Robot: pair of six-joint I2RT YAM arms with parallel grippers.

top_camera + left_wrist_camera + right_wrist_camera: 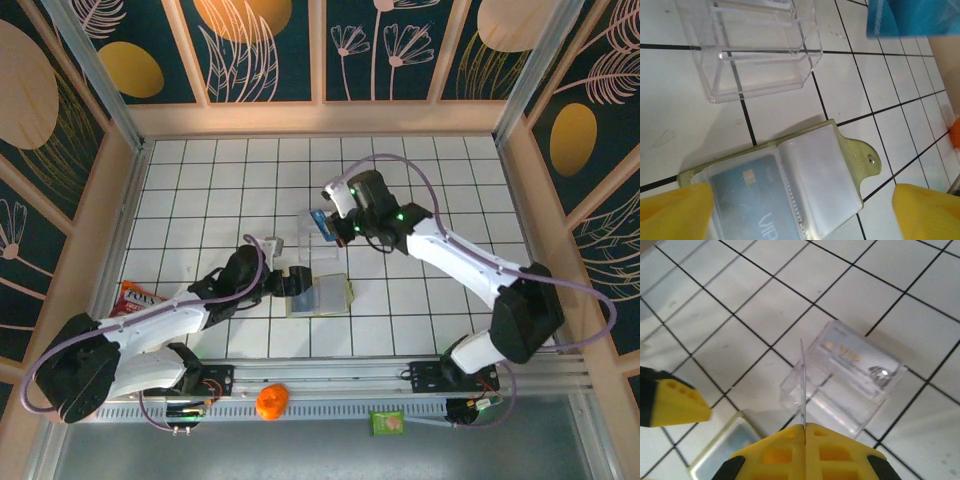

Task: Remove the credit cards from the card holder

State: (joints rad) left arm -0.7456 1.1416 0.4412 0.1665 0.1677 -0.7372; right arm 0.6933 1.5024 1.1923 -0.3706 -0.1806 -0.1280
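Item: card (802, 385), blue, pinched edge-on in clenched right gripper (804, 432), hanging over clear box (850, 385); box centre lies toward 7 o'clock. Holder (855, 150): open flat at box's 6 o'clock, second card (750, 200) in its sleeve, beneath released left gripper (802, 207).

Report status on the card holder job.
Left gripper open over card holder, sleeved card inside. Right gripper shut on blue card above clear box. No obstruction.

Overhead, 2 close wrist views share card holder (790, 190).
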